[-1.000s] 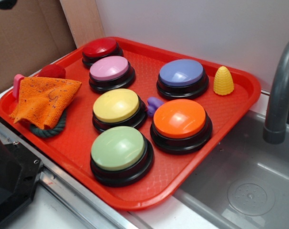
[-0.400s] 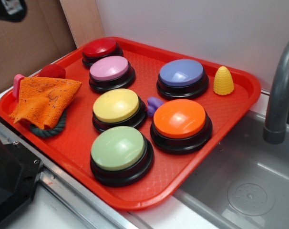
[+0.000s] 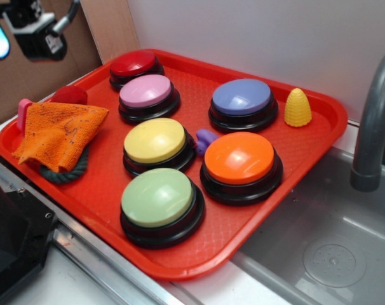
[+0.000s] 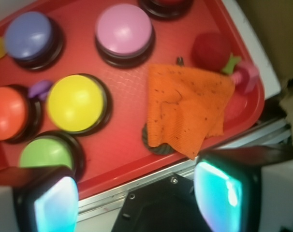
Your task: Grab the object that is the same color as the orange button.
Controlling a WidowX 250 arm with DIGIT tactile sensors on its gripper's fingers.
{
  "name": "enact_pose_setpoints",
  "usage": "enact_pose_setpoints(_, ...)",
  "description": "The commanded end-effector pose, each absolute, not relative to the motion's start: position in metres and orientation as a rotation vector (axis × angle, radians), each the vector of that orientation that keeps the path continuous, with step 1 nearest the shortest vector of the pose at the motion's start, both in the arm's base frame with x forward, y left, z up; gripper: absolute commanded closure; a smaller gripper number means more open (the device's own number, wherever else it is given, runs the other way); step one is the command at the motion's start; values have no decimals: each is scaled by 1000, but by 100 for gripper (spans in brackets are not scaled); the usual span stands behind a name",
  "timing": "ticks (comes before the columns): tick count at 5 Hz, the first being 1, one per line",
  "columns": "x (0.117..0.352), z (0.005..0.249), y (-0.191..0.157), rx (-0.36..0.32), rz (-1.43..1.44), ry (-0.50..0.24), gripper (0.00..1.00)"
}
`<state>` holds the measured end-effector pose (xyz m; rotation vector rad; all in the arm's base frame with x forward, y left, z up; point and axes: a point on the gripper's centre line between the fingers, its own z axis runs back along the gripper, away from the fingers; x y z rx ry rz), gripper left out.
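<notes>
The end effector (image 4: 137,193) is hovering with fingers spread, empty, above the near-left corner of the red plastic tray (image 3: 288,171). The small orange microfibre cloth (image 3: 58,133) is lying there, draped over a dark green rope (image 3: 68,170). Best pinching a raised fold, avoiding the rope beneath.

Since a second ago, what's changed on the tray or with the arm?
The gripper has come further into view at the top left corner, moving down and in, high above the orange cloth. Its jaws stand open, holding nothing. Cloth, orange button and tray are unmoved.
</notes>
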<state>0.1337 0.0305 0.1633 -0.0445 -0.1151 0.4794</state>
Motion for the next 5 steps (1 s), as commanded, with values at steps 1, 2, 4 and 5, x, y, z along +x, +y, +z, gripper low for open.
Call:
enact_pose_setpoints(1, 148, 100, 69, 161, 837, -261, 0)
enact_pose_setpoints(2, 165, 70, 73, 260, 900, -274, 0)
enact_pose_setpoints(4, 174, 39, 76, 256, 892, -253, 0)
enact_pose_setpoints(5, 171, 37, 77, 218, 916, -266, 0)
